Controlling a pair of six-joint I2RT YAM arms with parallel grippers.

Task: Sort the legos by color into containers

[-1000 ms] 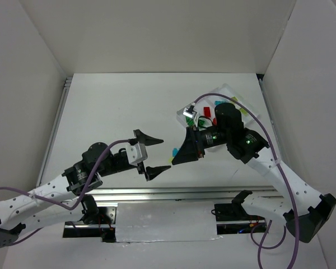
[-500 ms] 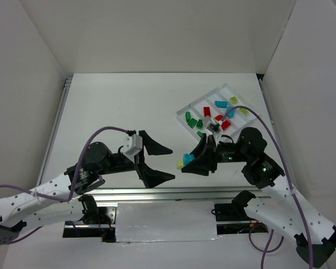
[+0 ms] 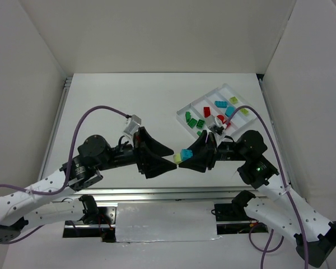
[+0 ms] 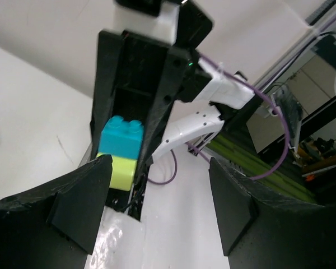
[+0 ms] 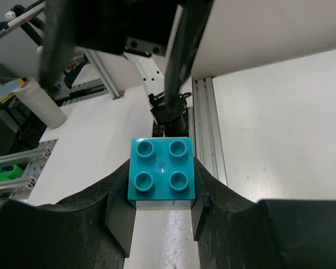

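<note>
White table [image 3: 129, 101], matte top, boxed in by white wall panels [image 3: 157, 33] on three sides. Directly on it: white four-compartment tray [image 3: 200, 99], far right, skewed to the table edges. Aluminium rail [image 3: 157, 193] runs along the near edge.

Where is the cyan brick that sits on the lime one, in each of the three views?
Top external: cyan brick just below the picture's centre.
Left wrist: left of centre, atop the lime brick.
Right wrist: centre, studs toward the camera.
Shared landmark: the right fingers holding the stack.
</note>
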